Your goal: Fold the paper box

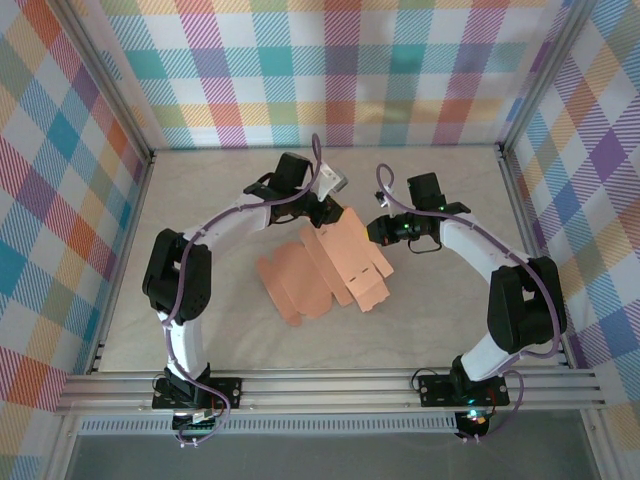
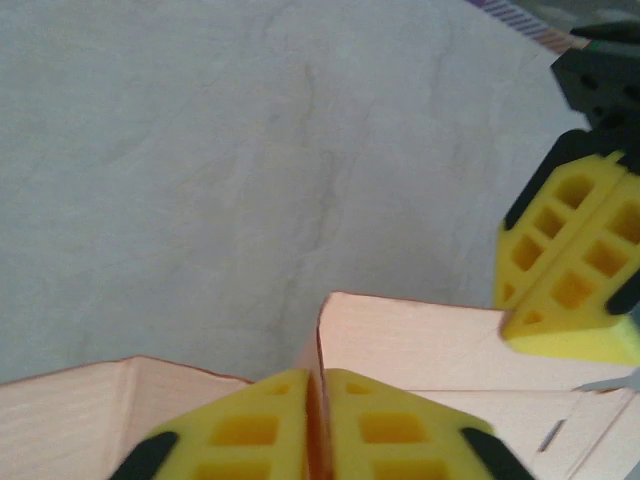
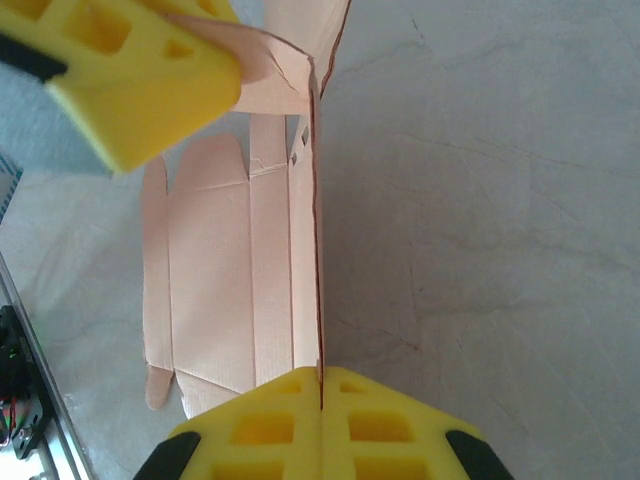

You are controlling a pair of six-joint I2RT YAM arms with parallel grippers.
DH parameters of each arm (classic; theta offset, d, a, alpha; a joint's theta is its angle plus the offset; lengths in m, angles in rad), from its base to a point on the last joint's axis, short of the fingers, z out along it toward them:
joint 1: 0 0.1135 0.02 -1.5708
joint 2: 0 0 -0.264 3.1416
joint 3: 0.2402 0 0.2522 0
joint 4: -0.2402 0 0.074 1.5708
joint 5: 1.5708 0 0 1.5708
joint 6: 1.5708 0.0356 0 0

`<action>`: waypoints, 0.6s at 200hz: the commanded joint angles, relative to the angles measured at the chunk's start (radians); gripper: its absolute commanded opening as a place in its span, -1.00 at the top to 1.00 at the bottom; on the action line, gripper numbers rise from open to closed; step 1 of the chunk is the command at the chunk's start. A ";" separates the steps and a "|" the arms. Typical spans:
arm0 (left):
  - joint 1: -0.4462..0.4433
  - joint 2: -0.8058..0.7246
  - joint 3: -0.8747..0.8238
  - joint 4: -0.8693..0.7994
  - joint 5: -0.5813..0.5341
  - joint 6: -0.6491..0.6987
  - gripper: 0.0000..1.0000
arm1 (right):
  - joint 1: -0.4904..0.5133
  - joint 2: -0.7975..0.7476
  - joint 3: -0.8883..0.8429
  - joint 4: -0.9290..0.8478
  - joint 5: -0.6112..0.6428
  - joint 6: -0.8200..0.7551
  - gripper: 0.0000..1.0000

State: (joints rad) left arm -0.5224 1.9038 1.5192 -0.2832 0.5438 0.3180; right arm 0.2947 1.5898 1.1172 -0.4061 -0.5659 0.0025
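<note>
The paper box [image 1: 325, 268] is a salmon-orange die-cut card sheet, partly lifted off the table mat. Its far edge is raised between the two arms and its near flaps lie flat. My left gripper [image 1: 326, 214] is shut on an upright flap of the paper box [image 2: 420, 340], and the card runs between its yellow fingers [image 2: 250, 430]. My right gripper [image 1: 384, 231] is shut on the sheet's right edge. In the right wrist view the paper box [image 3: 215, 280] rises edge-on out of that gripper [image 3: 321, 376]. Each wrist view also catches the other gripper's yellow finger.
Aluminium frame posts and checked cloth walls [image 1: 330, 70] enclose the grey mat [image 1: 220, 200]. A rail [image 1: 330, 385] carrying both arm bases runs along the near edge. Bare mat lies left, right and beyond the sheet.
</note>
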 commanded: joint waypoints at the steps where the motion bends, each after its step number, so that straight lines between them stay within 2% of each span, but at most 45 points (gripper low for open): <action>1: -0.015 -0.015 0.007 -0.015 -0.013 0.033 0.94 | -0.005 0.007 0.032 0.003 -0.020 0.009 1.00; 8: -0.019 -0.019 0.002 -0.012 -0.013 0.042 1.00 | -0.005 0.008 0.029 0.003 -0.014 0.008 0.98; 26: -0.024 -0.036 -0.022 0.040 -0.011 0.054 1.00 | -0.004 0.008 0.015 0.011 -0.004 -0.002 0.64; 44: -0.024 -0.042 -0.031 0.062 -0.007 0.047 1.00 | -0.002 0.004 -0.016 0.041 -0.007 -0.017 0.48; 73: -0.023 -0.037 -0.027 0.064 -0.001 0.040 1.00 | -0.003 -0.017 -0.078 0.113 0.017 -0.036 0.47; 120: -0.021 -0.031 -0.029 0.084 -0.005 0.015 1.00 | -0.002 -0.046 -0.106 0.078 0.087 -0.093 0.66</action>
State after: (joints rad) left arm -0.5411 1.9022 1.4963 -0.2344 0.5293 0.3416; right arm 0.2947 1.5860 1.0336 -0.3332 -0.5110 -0.0425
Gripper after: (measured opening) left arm 0.041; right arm 0.194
